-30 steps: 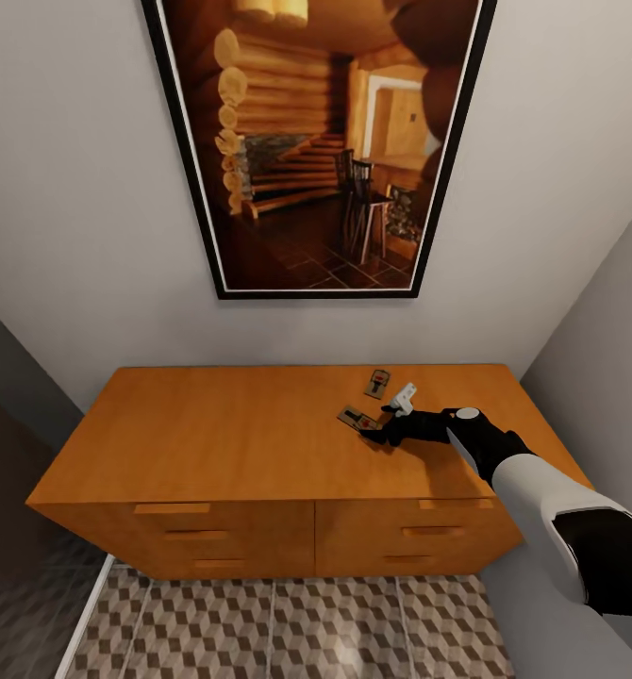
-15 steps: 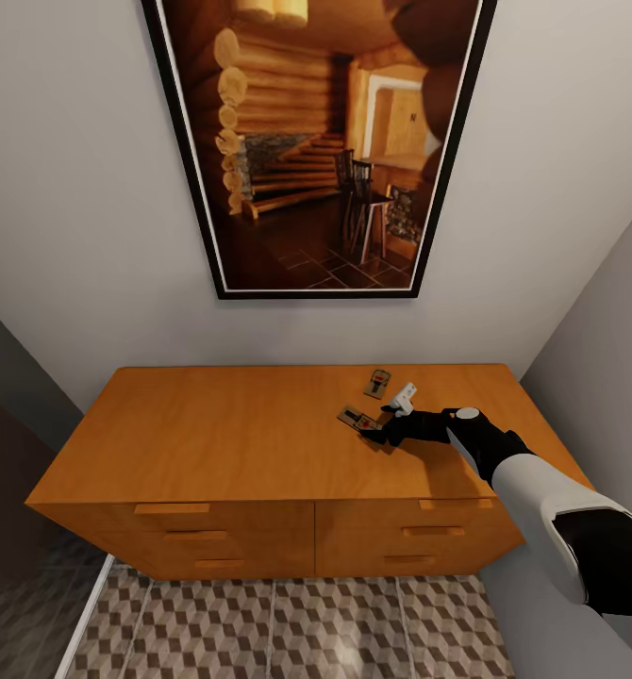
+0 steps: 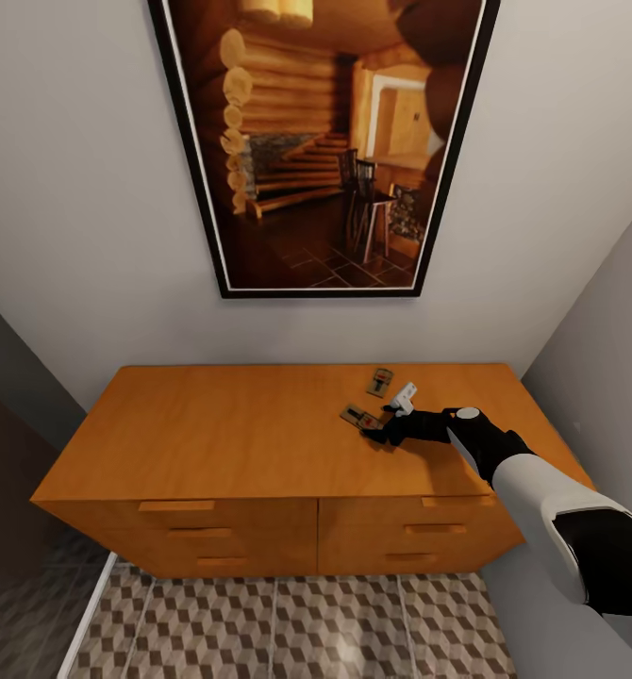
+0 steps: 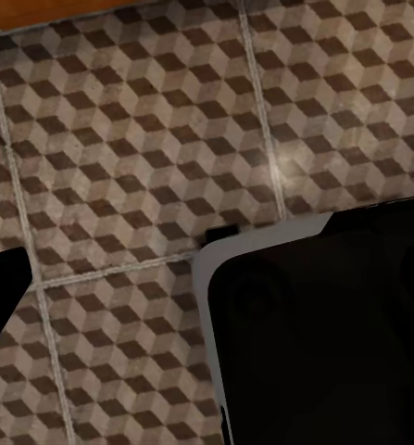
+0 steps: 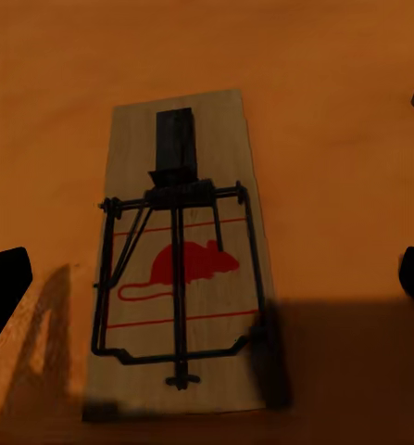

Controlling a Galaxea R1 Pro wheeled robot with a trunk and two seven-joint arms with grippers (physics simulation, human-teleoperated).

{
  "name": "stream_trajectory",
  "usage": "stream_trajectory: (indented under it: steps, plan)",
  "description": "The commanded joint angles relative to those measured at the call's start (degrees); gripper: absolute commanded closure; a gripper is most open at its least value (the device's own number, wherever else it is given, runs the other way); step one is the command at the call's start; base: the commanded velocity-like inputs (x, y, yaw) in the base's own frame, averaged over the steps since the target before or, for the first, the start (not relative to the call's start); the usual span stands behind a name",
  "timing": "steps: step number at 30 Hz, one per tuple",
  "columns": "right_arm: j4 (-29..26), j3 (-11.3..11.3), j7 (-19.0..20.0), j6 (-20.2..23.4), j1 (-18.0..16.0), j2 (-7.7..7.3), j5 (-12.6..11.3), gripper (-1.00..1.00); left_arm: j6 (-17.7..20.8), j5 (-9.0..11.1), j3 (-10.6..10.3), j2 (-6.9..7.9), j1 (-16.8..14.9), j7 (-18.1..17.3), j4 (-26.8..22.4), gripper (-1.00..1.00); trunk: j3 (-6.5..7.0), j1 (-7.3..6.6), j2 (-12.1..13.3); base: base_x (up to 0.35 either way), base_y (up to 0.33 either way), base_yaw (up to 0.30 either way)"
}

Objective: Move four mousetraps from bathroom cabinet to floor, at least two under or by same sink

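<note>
The right gripper (image 3: 380, 432) hangs low over the cabinet (image 3: 259, 443) top, its jaws spread wide to either side of a mousetrap (image 3: 357, 418) and closed on nothing. In the right wrist view the two dark fingertips (image 5: 5, 287) sit at the frame's far sides, well clear of the board (image 5: 183, 250) lying flat between them. That view gives what the head view is too small to tell: a pale wooden rectangle, a red mouse printed on it, a black wire bar and spring across the middle, and a dark bait plate at one end. The head view adds a second mousetrap (image 3: 379, 381) just beyond, nearer the cabinet's back edge, both toward its right end. The left wrist view looks down on the bathroom floor (image 4: 123, 139); whether the left gripper is open cannot be told.
</note>
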Motion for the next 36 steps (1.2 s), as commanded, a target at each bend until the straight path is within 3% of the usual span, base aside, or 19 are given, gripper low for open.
stream_trajectory:
  steps: [1, 36]
  plan:
    - [3.83, 0.39, 0.24, -0.27, 0.00, 0.01, 1.19, -1.00, -0.25, 0.59, -0.40, -0.03, -0.07, -0.36, 0.18, -1.00, -0.11, 0.03, -0.09, -0.091, 0.108, 0.000]
    - [3.93, 0.39, 0.37, -0.45, 0.00, -0.09, 1.21, -1.00, -0.25, 0.59, -0.40, -0.03, -0.07, -0.38, 0.19, -1.00, -0.14, 0.03, -0.09, -0.010, 0.012, 0.000]
